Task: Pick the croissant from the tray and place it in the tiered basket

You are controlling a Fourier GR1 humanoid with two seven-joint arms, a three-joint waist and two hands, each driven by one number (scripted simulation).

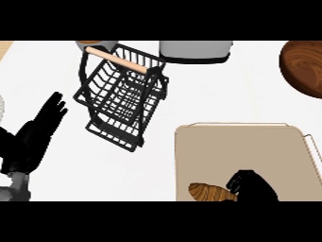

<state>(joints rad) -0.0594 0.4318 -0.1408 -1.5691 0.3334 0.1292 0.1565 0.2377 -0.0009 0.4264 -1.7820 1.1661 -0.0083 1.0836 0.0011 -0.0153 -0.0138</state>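
White surface (52,61), viewed steeply from above. Beige tray (261,146) at lower right. Black wire tiered basket (122,101) with wooden handle (122,60), left of tray and apart from it. Dark wooden bowl (309,68) at upper right. Grey appliance (195,51) at top edge. Left hand (27,139) at left, fingers (52,106) straight and spread, holding nothing. Right hand (257,189) over tray's near edge, just beside croissant's right end; whether open or closed cannot be told. Croissant (207,192) lying in tray's near left corner.
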